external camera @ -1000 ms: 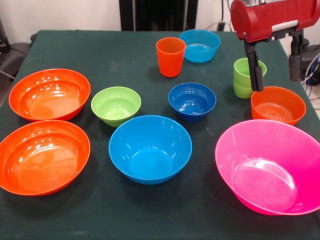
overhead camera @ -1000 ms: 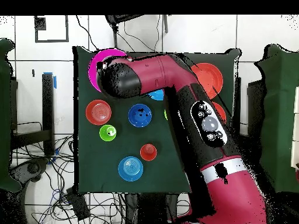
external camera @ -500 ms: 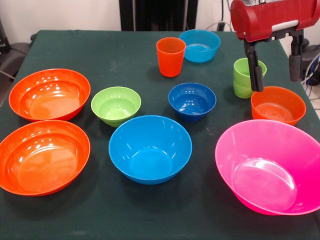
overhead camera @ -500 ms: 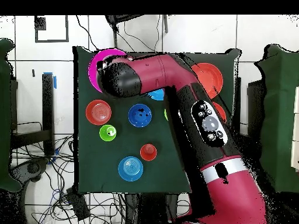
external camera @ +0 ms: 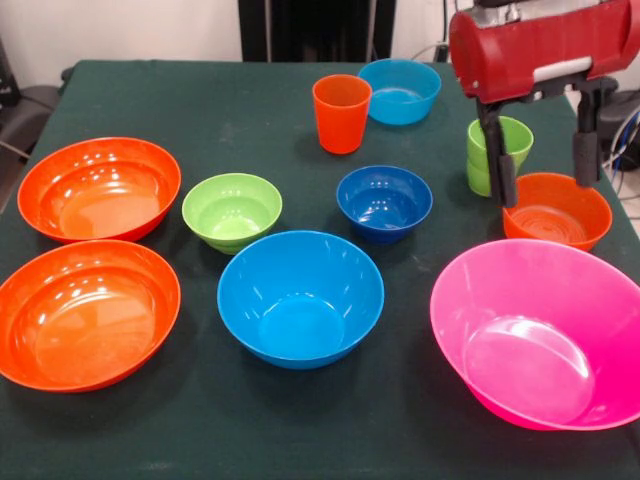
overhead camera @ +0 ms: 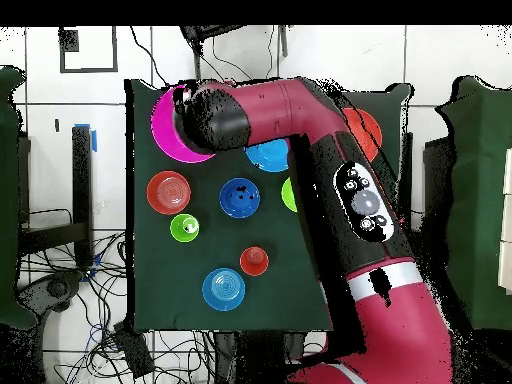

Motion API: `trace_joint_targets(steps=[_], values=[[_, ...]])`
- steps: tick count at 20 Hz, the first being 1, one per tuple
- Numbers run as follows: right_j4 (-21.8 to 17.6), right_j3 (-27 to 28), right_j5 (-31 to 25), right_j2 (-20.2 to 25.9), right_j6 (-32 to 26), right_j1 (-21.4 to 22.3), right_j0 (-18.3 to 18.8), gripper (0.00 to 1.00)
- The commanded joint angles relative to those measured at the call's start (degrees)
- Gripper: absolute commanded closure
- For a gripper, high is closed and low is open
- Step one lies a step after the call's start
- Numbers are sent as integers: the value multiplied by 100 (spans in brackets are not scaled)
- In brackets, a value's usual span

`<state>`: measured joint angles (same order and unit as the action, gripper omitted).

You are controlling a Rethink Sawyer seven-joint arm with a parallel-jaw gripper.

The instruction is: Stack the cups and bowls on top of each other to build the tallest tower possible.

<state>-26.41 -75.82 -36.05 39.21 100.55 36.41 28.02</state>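
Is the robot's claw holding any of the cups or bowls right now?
No. The open gripper holds nothing; it hangs above the outer edge of the large pink plastic bowl, away from the stacked lime green plastic cups.

Your arm (overhead camera: pixel 330 170) runs up from base at bottom right in overhead view, bends at elbow, forearm reaching across toward upper left. Wrist housing red, roughly horizontal in front view. Gripper (external camera: pixel 540 170) hangs down at a tilt from it, jaws spread wide apart, nothing between them. Fingers (external camera: pixel 500 160) black, tilted, tips off the surface.
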Motion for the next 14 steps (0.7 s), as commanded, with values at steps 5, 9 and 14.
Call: trace_joint_targets(steps=[5,9,14], values=[[-368,1053,-1506,-238,-1349,-778,48,0],[-393,782,-1276,-219,-1173,-765,144,0],[-445,453,-855,-252,-896,-781,228,0]])
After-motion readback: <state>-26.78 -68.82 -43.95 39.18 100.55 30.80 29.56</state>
